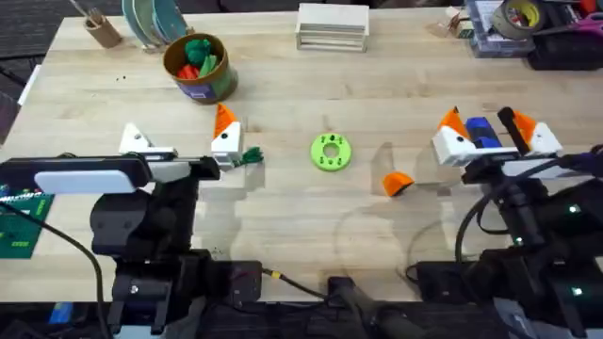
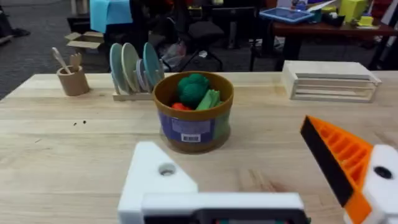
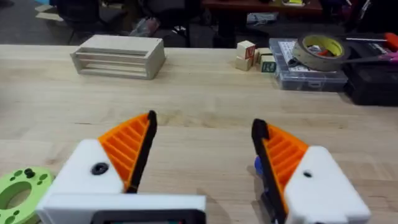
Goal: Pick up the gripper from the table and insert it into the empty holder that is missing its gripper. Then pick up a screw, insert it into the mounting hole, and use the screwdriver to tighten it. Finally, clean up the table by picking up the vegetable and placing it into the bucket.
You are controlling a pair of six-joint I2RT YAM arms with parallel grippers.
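The orange gripper (image 1: 397, 182) lies loose on the table (image 1: 283, 217), right of the middle. My left gripper (image 1: 181, 139) (image 2: 249, 174) is open. One of its fingers is the bare white holder (image 1: 137, 139) (image 2: 158, 177) with no pad, and the other carries an orange ribbed pad (image 2: 336, 158). The dark-green vegetable (image 1: 250, 157) lies just beside the padded finger. Beyond stands the bucket (image 1: 198, 68) (image 2: 193, 115) with green and red toys inside. My right gripper (image 1: 490, 135) (image 3: 202, 140) is open wide. The blue screwdriver (image 1: 480, 132) (image 3: 257, 163) shows between its fingers, unclamped.
A bright green ring disc (image 1: 331, 152) (image 3: 22, 186) lies mid-table. Along the far edge are a cup of sticks (image 1: 99, 28), a plate rack (image 1: 155, 21), a wooden slatted box (image 1: 332, 26), and a clear box with a tape roll (image 1: 513, 19).
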